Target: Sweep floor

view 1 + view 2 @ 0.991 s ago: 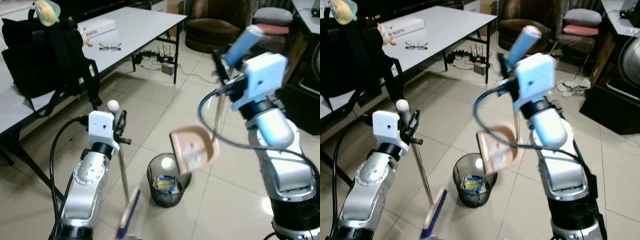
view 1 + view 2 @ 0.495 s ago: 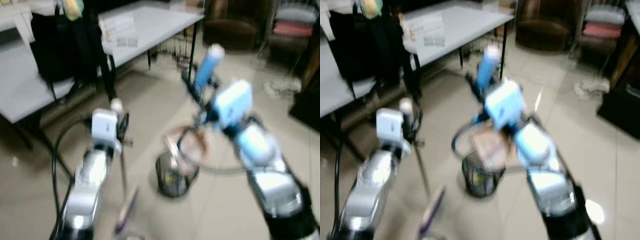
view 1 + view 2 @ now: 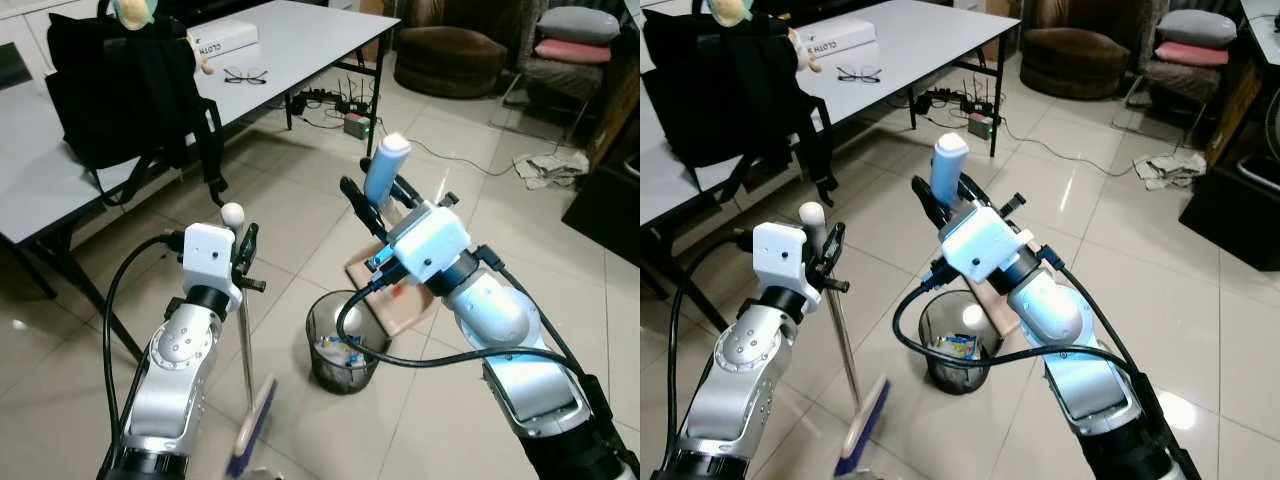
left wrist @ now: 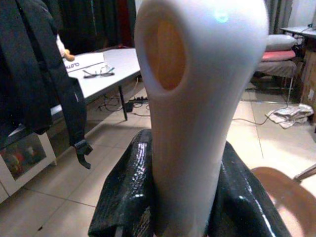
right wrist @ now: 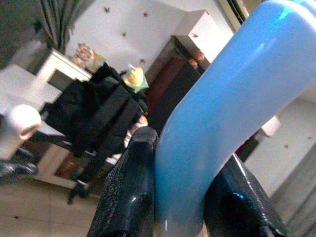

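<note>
Left eye view: left gripper (image 3: 243, 262) clamped on the thin metal shaft of a broom (image 3: 248, 395), just under its white knob, shaft running down to a blue-and-white brush head blurred near the floor. Right gripper (image 3: 378, 200) closed around the blue handle of a dustpan (image 3: 393, 296), handle pointing up, tan pan hanging low behind and just beside a black mesh wastebasket (image 3: 343, 347) with scraps of litter inside. Wastebasket standing on pale glossy floor tiles between the two arms. To the robot's left, a grey table (image 3: 300, 40) carrying a black backpack (image 3: 125, 88), a white box (image 3: 222, 38) and a pair of glasses (image 3: 244, 75). Further back, a brown armchair (image 3: 457, 55) and a tangle of cables (image 3: 325, 102) on the floor.

Right eye view: same layout, broom head low by the left arm, dustpan tucked behind the wastebasket rim, right arm reaching across above it.

Left wrist view: both black fingers (image 4: 127, 192) pressed against the broom's white handle top (image 4: 197, 98), which has an oval hole through it. Beyond, table, hanging backpack straps and a tan edge of the dustpan.

Right wrist view: black fingers (image 5: 133, 182) squeezed on either side of the curved blue dustpan handle (image 5: 222, 98). Behind, the backpack on the table and the broom's white knob at the frame edge.
</note>
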Robot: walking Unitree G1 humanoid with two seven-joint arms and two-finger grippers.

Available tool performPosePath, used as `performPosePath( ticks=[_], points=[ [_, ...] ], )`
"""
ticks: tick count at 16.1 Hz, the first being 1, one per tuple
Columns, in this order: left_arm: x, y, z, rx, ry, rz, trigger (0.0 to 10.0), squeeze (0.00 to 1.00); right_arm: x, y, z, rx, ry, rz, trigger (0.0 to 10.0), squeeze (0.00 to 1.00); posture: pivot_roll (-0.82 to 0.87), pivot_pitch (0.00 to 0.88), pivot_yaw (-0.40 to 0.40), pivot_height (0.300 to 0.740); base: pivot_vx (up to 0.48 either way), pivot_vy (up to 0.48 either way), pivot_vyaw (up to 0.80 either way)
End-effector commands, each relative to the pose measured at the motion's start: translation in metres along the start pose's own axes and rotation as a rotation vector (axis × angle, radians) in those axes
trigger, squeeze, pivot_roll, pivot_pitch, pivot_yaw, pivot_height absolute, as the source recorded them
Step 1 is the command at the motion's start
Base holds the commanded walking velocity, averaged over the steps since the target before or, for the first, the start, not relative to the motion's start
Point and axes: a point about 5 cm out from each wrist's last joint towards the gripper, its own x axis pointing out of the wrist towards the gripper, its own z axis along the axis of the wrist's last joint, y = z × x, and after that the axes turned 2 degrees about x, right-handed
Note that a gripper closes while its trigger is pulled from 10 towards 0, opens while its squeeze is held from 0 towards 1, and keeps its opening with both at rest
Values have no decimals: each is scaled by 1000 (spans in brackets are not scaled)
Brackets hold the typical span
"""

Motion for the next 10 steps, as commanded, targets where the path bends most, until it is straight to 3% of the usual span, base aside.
performPosePath(
  ticks=[1,4,6,7,9,10],
  points=[
    [5,0,10,23,-42,-8,10000,0,4,-7,9,-96,-68,-19,10000,0,-25,12,27,740,0,0,0],
    [4,1,10,25,-41,-6,10000,0,9,-28,18,-112,-112,-146,10000,0,-23,10,29,740,0,0,0],
    [3,1,9,22,-32,-6,10000,0,16,-60,39,-6,-188,-324,10000,0,-29,2,36,740,0,0,0],
    [2,1,10,20,-37,-17,10000,0,20,-75,51,106,-232,-381,10000,0,-31,1,39,740,0,0,0],
    [-1,1,9,18,-31,-28,10000,0,24,-82,59,278,-246,-428,10000,0,-27,0,39,740,0,0,0],
    [-2,1,9,18,-29,-29,10000,0,25,-81,59,318,-243,-430,10000,0,-25,0,38,740,0,0,0]
  ],
)
